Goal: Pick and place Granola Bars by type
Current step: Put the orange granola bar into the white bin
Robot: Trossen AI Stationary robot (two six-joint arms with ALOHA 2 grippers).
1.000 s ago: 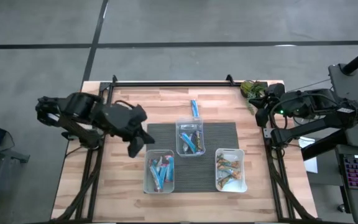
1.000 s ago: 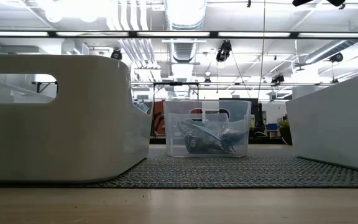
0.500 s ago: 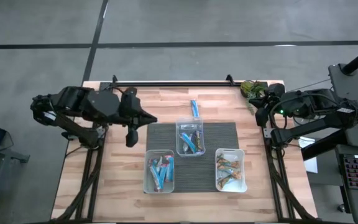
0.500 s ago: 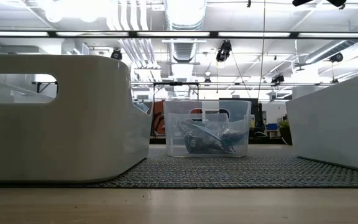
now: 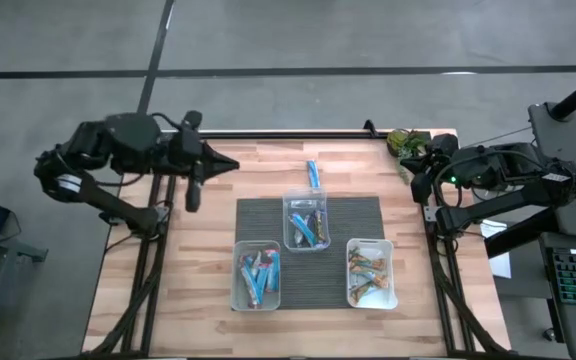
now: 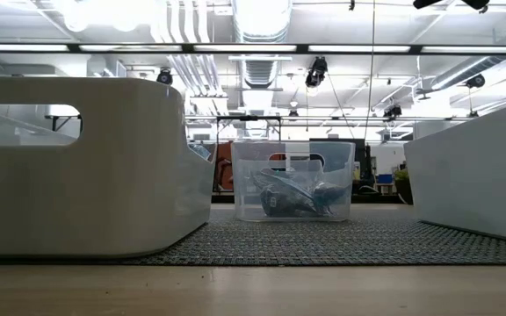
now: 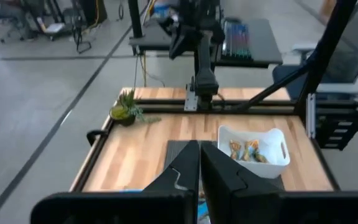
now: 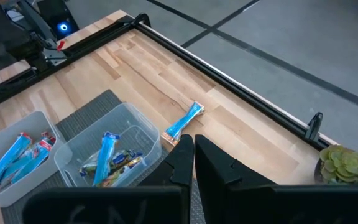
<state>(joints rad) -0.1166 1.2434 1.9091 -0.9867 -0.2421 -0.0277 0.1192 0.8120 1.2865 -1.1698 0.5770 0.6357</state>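
Note:
One blue granola bar lies flat on the bare wood beyond the mat; it also shows in the right wrist view. More blue bars lie in the near left tub. Blue and dark bars lie in the clear middle tub. Orange/tan bars lie in the near right tub. My left gripper is shut and empty, raised over the table's far left part and pointing right. My right gripper is shut and empty at the table's right edge.
The three tubs stand on a dark mat in the middle of the table. A small green plant stands at the far right corner. A black rail runs along the far edge. Bare wood lies to the left of the mat.
My left gripper has drawn back from beside the near left tub toward the table's far left corner, rising and swinging from pointing down to pointing right. It stays shut and empty. The bars and tubs have not moved.

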